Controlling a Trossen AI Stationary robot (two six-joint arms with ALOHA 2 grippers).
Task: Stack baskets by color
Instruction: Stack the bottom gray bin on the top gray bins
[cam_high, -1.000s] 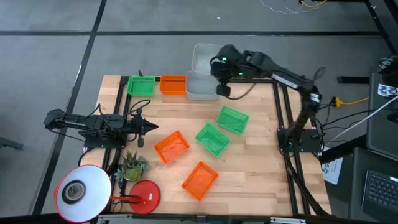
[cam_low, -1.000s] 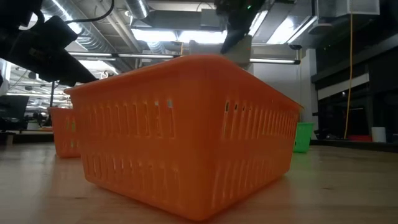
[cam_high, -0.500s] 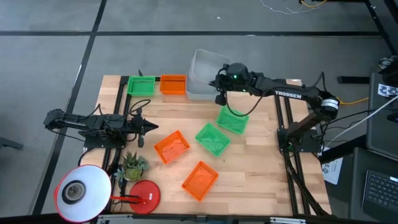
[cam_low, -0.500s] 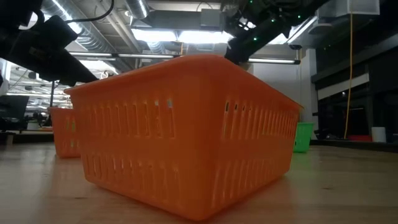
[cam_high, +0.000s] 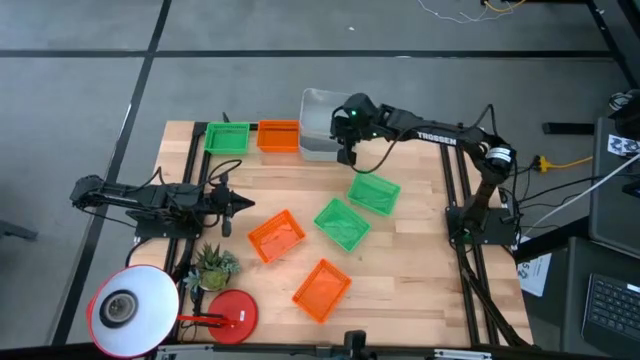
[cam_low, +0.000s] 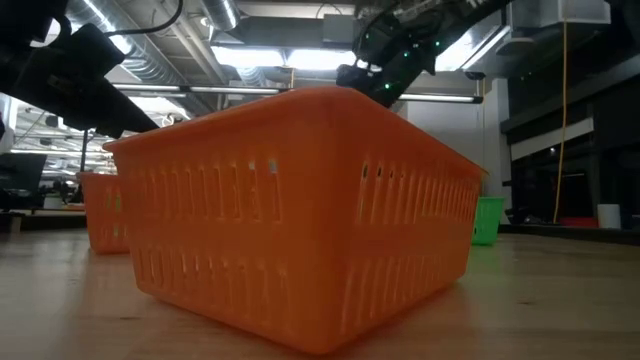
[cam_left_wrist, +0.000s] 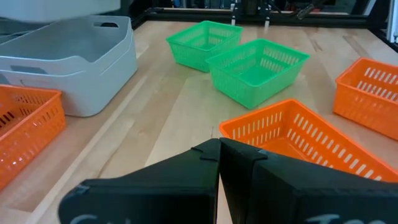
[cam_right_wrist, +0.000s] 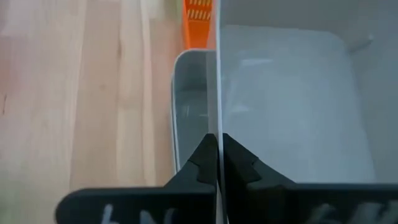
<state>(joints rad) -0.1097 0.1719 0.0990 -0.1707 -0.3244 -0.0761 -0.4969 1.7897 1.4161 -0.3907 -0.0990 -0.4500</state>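
Note:
My right gripper (cam_high: 346, 128) is shut on a light grey basket (cam_high: 320, 106) at the table's far edge, above a second grey basket (cam_high: 318, 150) that rests on the wood. Left of these stand an orange basket (cam_high: 278, 135) and a green basket (cam_high: 227, 137). Two green baskets (cam_high: 375, 192) (cam_high: 342, 224) and two orange baskets (cam_high: 276, 236) (cam_high: 322, 289) lie loose mid-table. My left gripper (cam_high: 236, 205) waits shut at the table's left side, holding nothing. My right gripper pinches one side wall (cam_right_wrist: 217, 93) of the upper grey basket, one finger inside the basket and one outside. The fingers slant down from the table's right side. The basket sits over the lower grey basket (cam_right_wrist: 186, 118); whether the two touch, I cannot tell.
A lamp with a white shade (cam_high: 130, 310) and a round red base (cam_high: 232, 312) stands at the near left corner beside a small plant (cam_high: 212, 266). Dark frame rails (cam_high: 452, 180) run along the table's right and left sides. Bare wood lies at the near right.
My right gripper has come down and a little toward the table's left edge, carrying the grey basket with it. The basket now sits lower, over the grey basket on the table. The right arm has stretched out flatter.

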